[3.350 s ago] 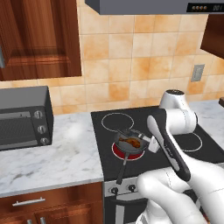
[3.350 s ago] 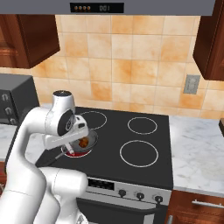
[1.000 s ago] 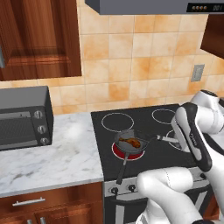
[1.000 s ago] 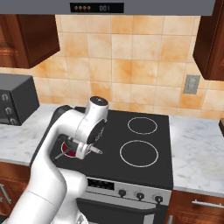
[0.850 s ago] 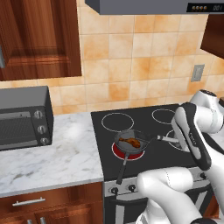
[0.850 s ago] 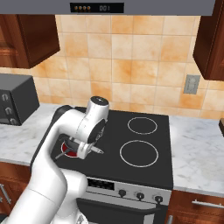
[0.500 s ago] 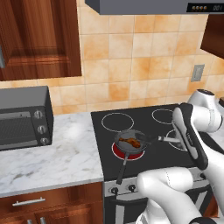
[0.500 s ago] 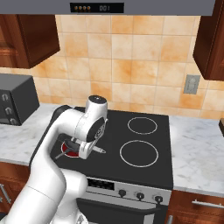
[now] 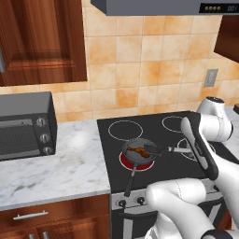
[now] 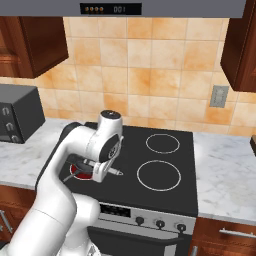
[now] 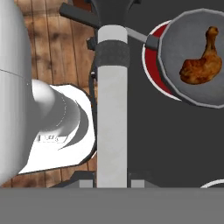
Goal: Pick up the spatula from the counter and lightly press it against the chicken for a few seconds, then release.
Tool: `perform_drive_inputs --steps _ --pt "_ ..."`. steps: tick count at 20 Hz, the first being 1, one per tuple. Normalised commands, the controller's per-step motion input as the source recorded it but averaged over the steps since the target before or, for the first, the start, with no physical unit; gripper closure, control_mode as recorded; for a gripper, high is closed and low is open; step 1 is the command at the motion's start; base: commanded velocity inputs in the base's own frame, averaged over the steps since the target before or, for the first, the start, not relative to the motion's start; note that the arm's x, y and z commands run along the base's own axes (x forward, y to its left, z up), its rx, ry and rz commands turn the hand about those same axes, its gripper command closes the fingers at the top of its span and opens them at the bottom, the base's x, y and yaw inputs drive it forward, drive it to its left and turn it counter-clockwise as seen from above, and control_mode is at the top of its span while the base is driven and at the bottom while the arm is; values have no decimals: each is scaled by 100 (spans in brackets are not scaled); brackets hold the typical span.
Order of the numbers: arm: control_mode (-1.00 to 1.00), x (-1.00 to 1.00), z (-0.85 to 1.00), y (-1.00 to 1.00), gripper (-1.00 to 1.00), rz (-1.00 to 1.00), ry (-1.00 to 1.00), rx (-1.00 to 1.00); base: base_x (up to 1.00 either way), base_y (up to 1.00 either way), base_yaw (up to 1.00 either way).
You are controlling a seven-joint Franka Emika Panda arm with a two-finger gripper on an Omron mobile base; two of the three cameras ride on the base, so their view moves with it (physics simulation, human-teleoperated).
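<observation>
Spatula (image 11: 113, 109), pale metal handle with a dark band, is clamped tight between the closed gripper (image 11: 112, 181) fingers above the black cooktop (image 9: 158, 131). Its dark blade is right by the round grey pan (image 9: 127, 153). A browned chicken leg (image 11: 201, 68) sits inside, over a glowing red burner (image 11: 153, 74). A boxy toaster oven (image 9: 23, 126) sits well off on the marble counter (image 9: 60, 168).

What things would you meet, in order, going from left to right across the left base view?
toaster oven → frying pan → spatula → wall outlet
</observation>
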Motion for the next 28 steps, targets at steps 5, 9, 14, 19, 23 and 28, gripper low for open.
perform_drive_inputs --steps 5,9,14,19,23,28 --pt "-100 11 -2 0 100 0 0 0 0 0 0" --pt "-100 5 -1 -1 100 0 0 0 0 0 0" --pt "-100 5 0 -1 100 0 0 -5 0 0 0" --pt "-100 12 0 0 100 0 1 -6 0 0 0" --pt "-100 8 0 -3 100 0 0 -5 0 0 0" --pt "-100 14 0 -2 100 0 0 -1 0 0 0"
